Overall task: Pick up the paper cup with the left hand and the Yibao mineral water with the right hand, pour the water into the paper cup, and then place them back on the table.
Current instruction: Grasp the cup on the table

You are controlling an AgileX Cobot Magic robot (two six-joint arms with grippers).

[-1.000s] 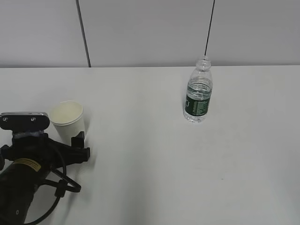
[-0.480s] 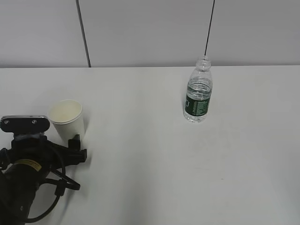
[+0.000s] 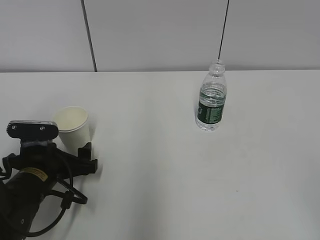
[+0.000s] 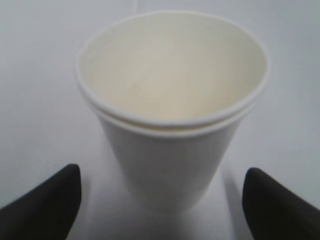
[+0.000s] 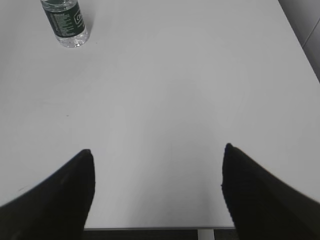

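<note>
From the room view, the cup [image 3: 72, 126] stands upright near the left edge of the table [image 3: 160, 170], mouth up, its long axis vertical. The left hand [image 3: 75, 150] sits just on its near side, low to the tabletop; one finger [image 3: 86, 148] shows by the cup's right flank. The bottle [image 3: 212, 97] stands upright well to the right and farther back, open neck up, long axis vertical too, nothing touching it. The right hand is not in this view.

On the left wrist camera the cup [image 4: 172, 107] fills the middle, a finger [image 4: 42, 207] showing at each bottom corner, spread wide and clear of the cup wall. It looks like two rims stacked, perhaps a doubled cup. To grip well, I'd push forward until the fingers flank the cup's lower half, keep it centred, then close gently so the paper doesn't crush.

On the right wrist camera the fingers [image 5: 50, 200] are spread apart over bare table, holding nothing; the bottle [image 5: 65, 20] is far off at the upper left
</note>
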